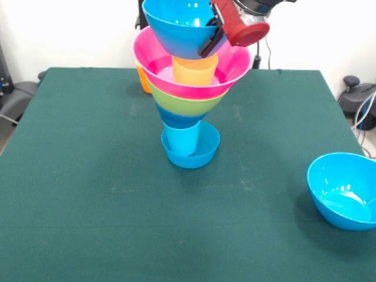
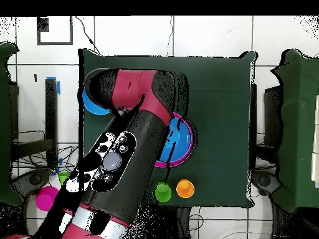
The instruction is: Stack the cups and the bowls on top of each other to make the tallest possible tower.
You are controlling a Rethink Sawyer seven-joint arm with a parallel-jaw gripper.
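The tower stands mid-table: a small blue bowl at the base, a light blue cup, another blue bowl, a lime green bowl and the big pink bowl with a yellow cup standing in it. My gripper is shut on the rim of a large blue bowl and holds it just above the pink bowl, tilted. In the overhead view the arm covers most of the tower; the pink rim and the held blue bowl show beside it.
A large blue bowl sits alone near the table's front right edge; it also shows in the overhead view. An orange cup stands behind the tower. In the overhead view the orange cup and a green cup stand side by side at the table's edge near the robot.
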